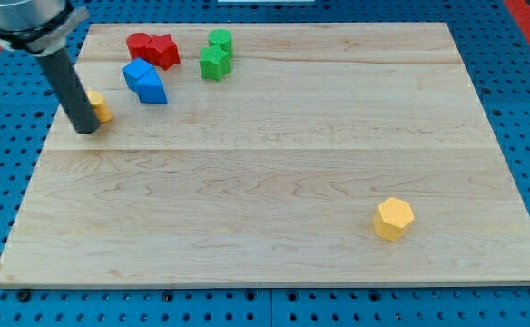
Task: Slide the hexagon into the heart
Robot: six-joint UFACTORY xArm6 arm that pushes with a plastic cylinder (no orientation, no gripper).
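Observation:
A yellow hexagon [393,218] lies at the view's lower right on the wooden board [274,173]. A second yellow block [99,105], its shape mostly hidden by the rod, lies at the view's upper left. My tip [87,128] rests on the board just left of that yellow block, touching or nearly touching it, and far from the hexagon.
Two red blocks [152,48] touch each other near the view's top left. Two blue blocks [145,82] lie just below them. Two green blocks [216,54] sit to the right of the red ones. A blue pegboard [519,82] surrounds the board.

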